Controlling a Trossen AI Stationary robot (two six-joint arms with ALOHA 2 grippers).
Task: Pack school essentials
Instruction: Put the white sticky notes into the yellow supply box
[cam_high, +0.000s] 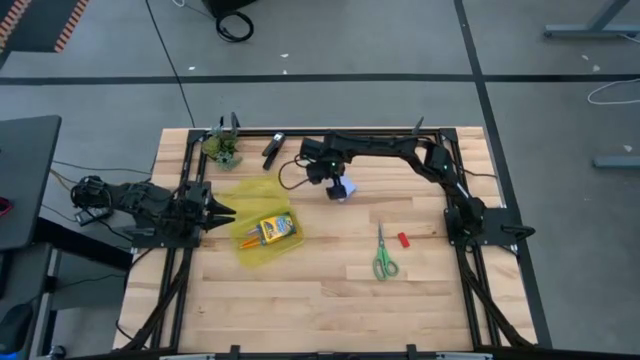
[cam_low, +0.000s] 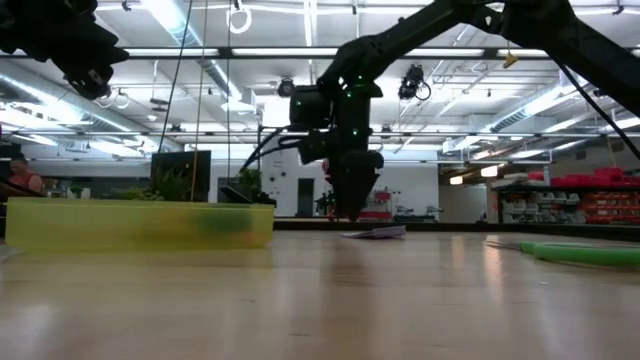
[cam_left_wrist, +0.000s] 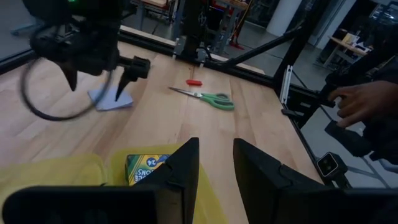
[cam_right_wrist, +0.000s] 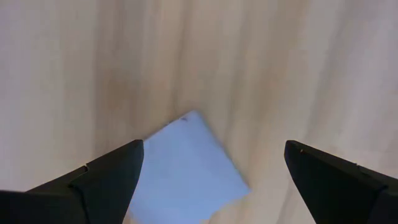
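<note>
Hovering spread-fingered, the right hand faces a thin, light note pad lying flat; pinching one edge seems wisest.

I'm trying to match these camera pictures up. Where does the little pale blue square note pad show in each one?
High view: pale blue square note pad lies centre-top, under the right gripper.
Low view: flat sliver on the table at mid-picture, below that gripper.
Left wrist view: upper left, behind the other arm.
Right wrist view: low centre, between open fingers.
Shared landmark: green-handled scissors, lying apart from the pad.
</note>
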